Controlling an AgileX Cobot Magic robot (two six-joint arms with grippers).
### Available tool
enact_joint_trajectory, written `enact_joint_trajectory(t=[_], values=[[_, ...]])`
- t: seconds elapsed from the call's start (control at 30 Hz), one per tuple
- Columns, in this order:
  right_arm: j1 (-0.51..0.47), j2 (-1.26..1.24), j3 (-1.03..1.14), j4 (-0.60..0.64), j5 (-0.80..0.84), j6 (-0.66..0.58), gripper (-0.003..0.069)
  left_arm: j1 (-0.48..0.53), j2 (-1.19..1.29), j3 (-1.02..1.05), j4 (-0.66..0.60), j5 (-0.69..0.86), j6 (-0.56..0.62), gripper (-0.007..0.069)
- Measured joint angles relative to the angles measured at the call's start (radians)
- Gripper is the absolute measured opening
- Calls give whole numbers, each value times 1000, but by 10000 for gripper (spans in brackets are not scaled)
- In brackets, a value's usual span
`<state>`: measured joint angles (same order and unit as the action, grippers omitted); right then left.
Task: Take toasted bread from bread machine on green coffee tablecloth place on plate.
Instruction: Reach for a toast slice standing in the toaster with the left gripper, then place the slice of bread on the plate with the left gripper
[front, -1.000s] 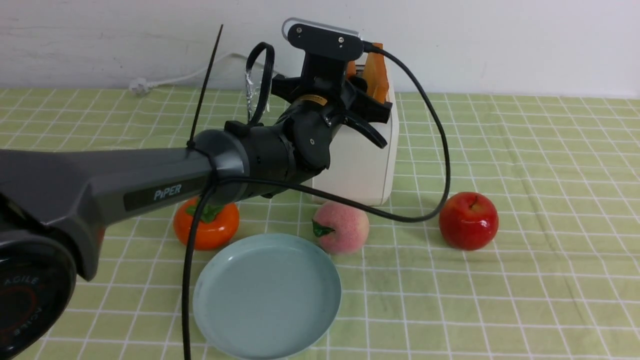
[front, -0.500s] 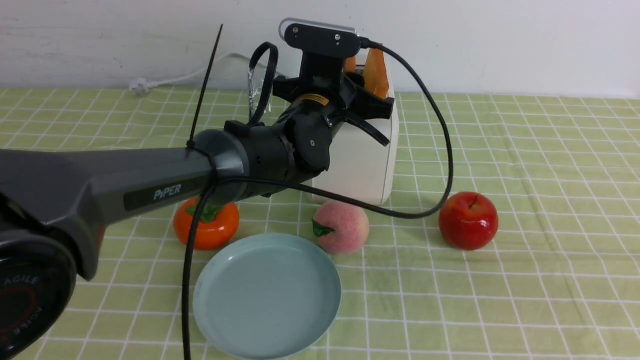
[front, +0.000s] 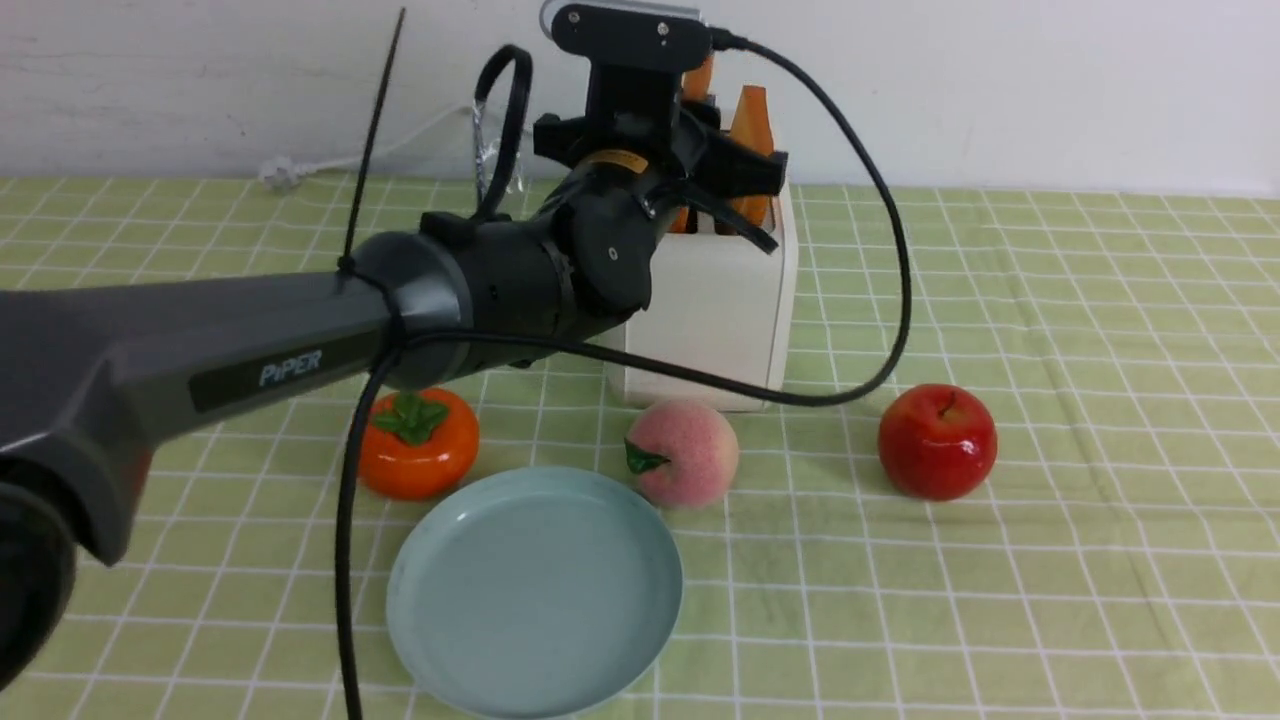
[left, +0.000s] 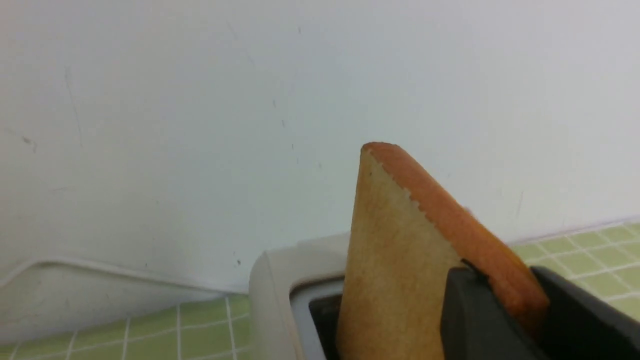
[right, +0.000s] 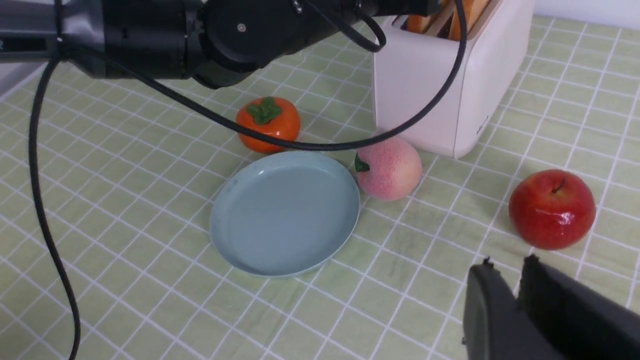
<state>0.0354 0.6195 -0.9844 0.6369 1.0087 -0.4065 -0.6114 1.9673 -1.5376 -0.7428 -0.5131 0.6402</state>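
Observation:
The cream bread machine (front: 725, 320) stands on the green coffee tablecloth (front: 1100, 300) at the back. My left gripper (front: 700, 190) is over its top, shut on one slice of toasted bread (left: 395, 260), which is tilted and partly lifted out of its slot; its tip shows behind the wrist camera (front: 700, 78). A second slice (front: 752, 135) stays in the other slot. The pale blue plate (front: 535, 595) lies empty in front. My right gripper (right: 507, 270) hovers near the red apple, partly open with nothing between its fingers.
An orange persimmon (front: 418, 442) and a pink peach (front: 685, 455) lie between bread machine and plate, a red apple off to the right. The wrist camera's black cable (front: 895, 300) loops down beside the bread machine. A white cord (front: 330, 160) runs along the wall.
My left gripper closed on the slice and rose, drawing it up out of the slot. The other slice, plate and fruits have not moved.

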Motion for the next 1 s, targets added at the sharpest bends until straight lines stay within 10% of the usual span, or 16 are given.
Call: enact_joint_trajectory(t=[0.33,0.7,1.0], values=[[0,0,0,37,-46,-16,9,0,-229,0,-49,15,59,102],[1,-5,0,184,15,-101,-18,-5,-737,312,-937,146,848,102],[1,-24,0,186,45,-109,-13,-53,-1013,693,-1014,242,852,102]])
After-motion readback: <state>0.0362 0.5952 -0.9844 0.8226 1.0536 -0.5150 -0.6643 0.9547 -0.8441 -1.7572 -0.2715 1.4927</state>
